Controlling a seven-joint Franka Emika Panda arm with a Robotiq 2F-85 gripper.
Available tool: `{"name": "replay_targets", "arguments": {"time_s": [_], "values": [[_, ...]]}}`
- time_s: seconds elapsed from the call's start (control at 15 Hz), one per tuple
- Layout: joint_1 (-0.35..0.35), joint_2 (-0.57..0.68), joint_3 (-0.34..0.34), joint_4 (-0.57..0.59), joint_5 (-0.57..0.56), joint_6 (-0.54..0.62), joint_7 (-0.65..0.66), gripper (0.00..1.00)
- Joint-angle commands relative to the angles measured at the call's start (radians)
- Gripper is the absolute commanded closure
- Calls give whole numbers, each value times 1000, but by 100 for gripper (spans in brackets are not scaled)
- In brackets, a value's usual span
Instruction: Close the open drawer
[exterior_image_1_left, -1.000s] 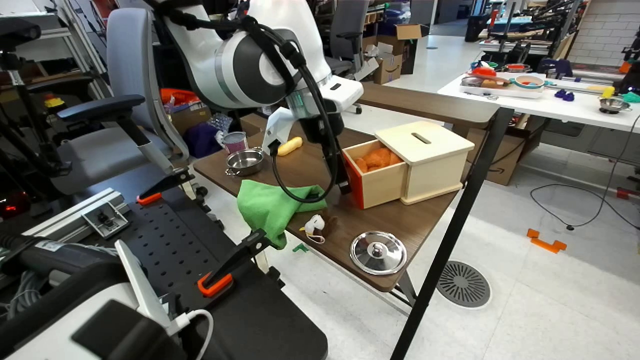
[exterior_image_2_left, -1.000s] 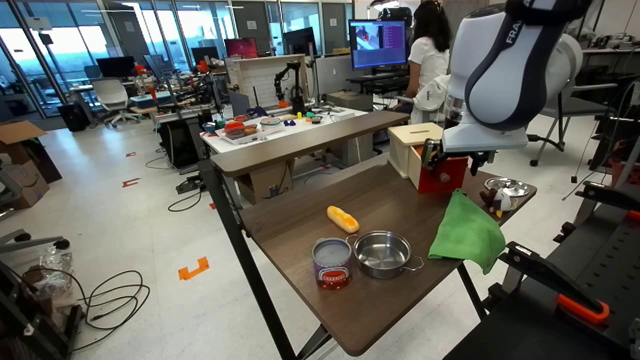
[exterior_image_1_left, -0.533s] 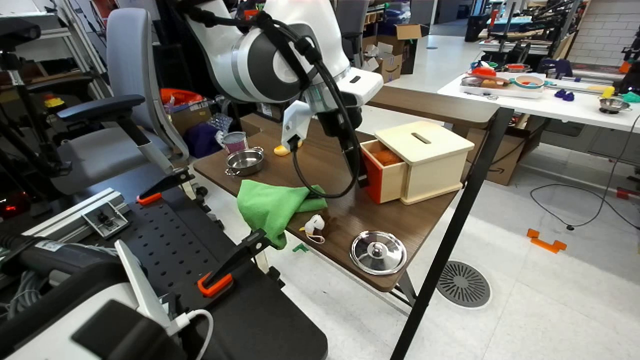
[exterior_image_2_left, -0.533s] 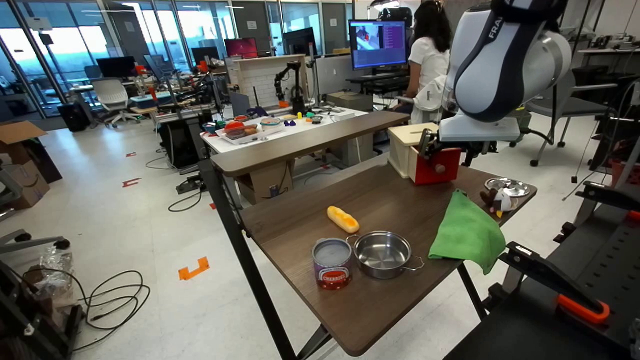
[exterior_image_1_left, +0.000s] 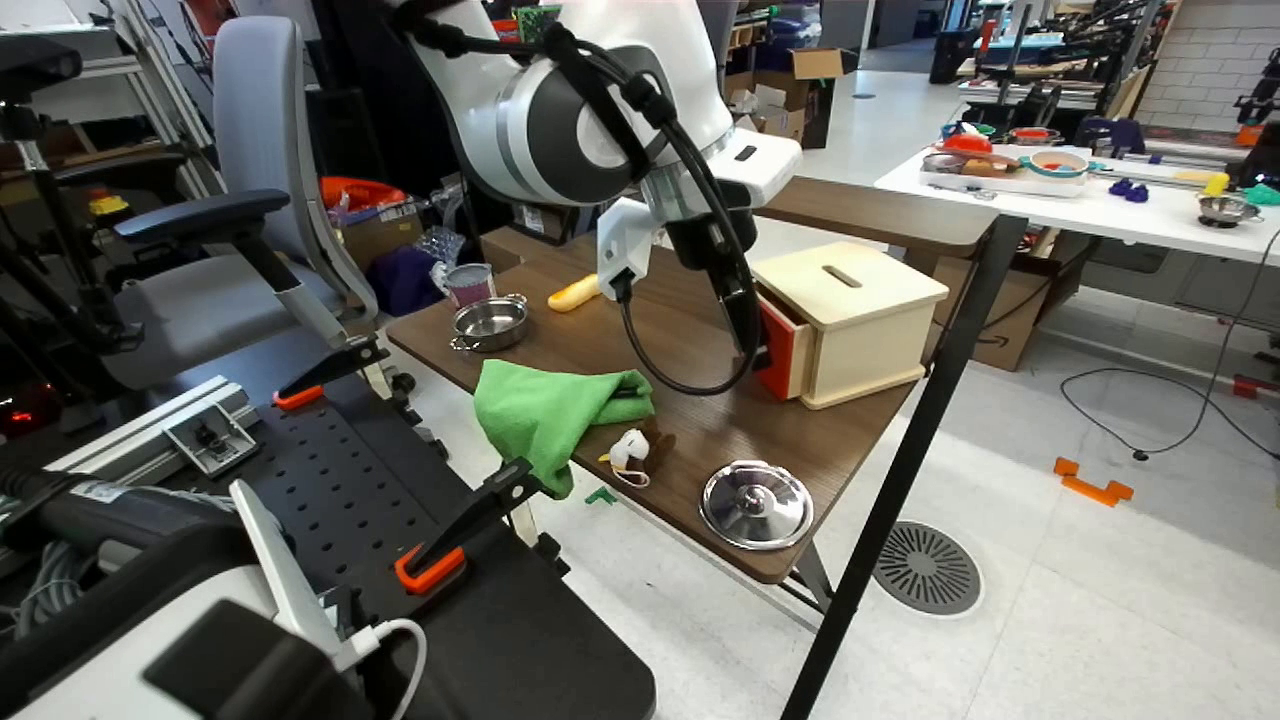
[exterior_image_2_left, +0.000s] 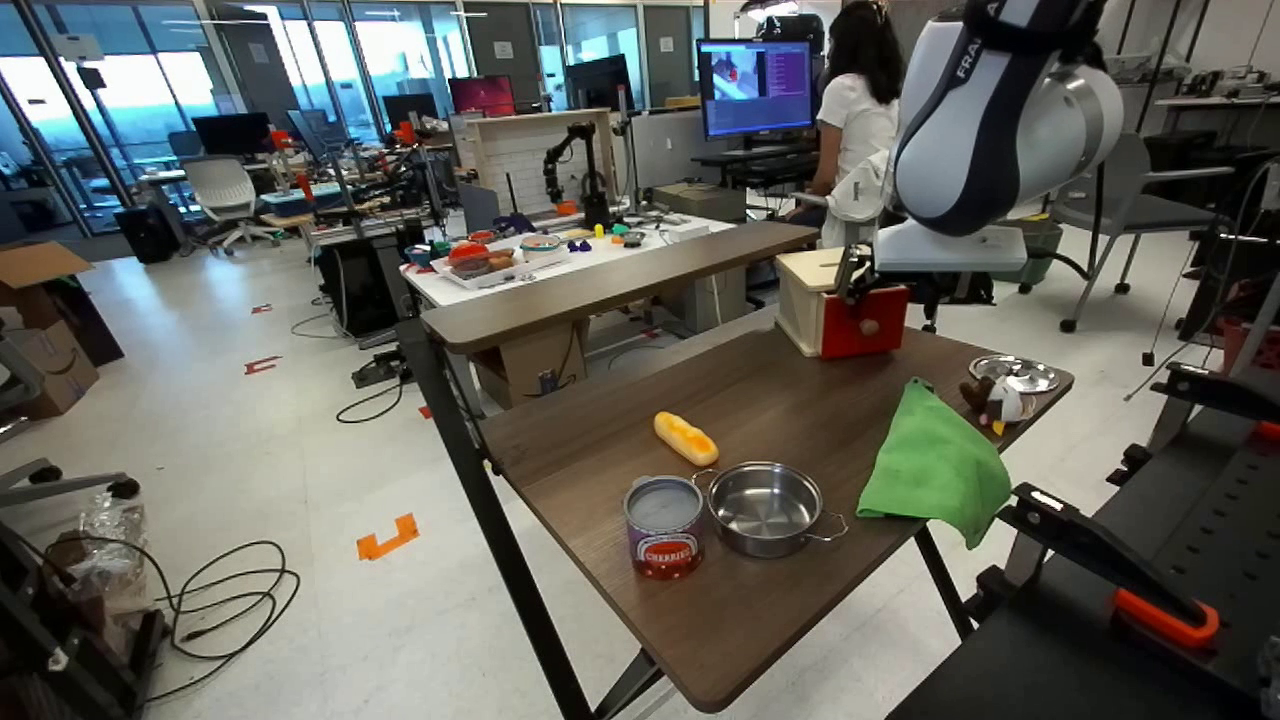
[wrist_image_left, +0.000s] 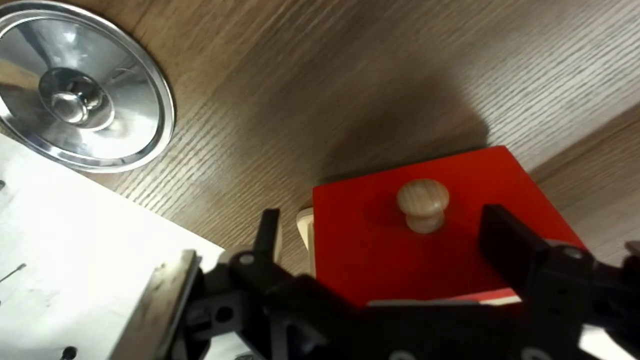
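Observation:
The drawer (exterior_image_1_left: 783, 350) has a red-orange front and a round wooden knob (wrist_image_left: 423, 200). It sits in a pale wooden box (exterior_image_1_left: 868, 335) and sticks out of it by a short length; the front also shows in an exterior view (exterior_image_2_left: 845, 340). My gripper (wrist_image_left: 382, 214) is at the drawer front with its fingers spread wide and nothing between them. In the wrist view, one finger is beside the drawer's side edge and the other is in front of the red face. The knob lies between them, untouched. The drawer's contents are hidden.
On the brown table stand a green cloth (exterior_image_1_left: 560, 410), a bird toy (exterior_image_1_left: 630, 455), a steel lid (exterior_image_1_left: 757, 505), a steel pot (exterior_image_2_left: 765, 510), a cherry can (exterior_image_2_left: 665, 527) and a yellow bread toy (exterior_image_2_left: 686, 438). A raised shelf (exterior_image_1_left: 870, 215) runs behind the box.
The arm has moved toward the box, and the drawer has slid farther into it. The orange contents seen earlier are now out of sight. The gripper has stayed at the front.

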Motion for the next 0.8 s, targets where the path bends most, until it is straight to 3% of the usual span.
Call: {"name": "replay_targets", "arguments": {"time_s": [0.0, 0.47, 0.73], "values": [[60, 94, -57, 58, 39, 51, -2, 0], [187, 205, -196, 115, 98, 110, 8, 0], [233, 222, -230, 107, 137, 119, 0, 0]]}}
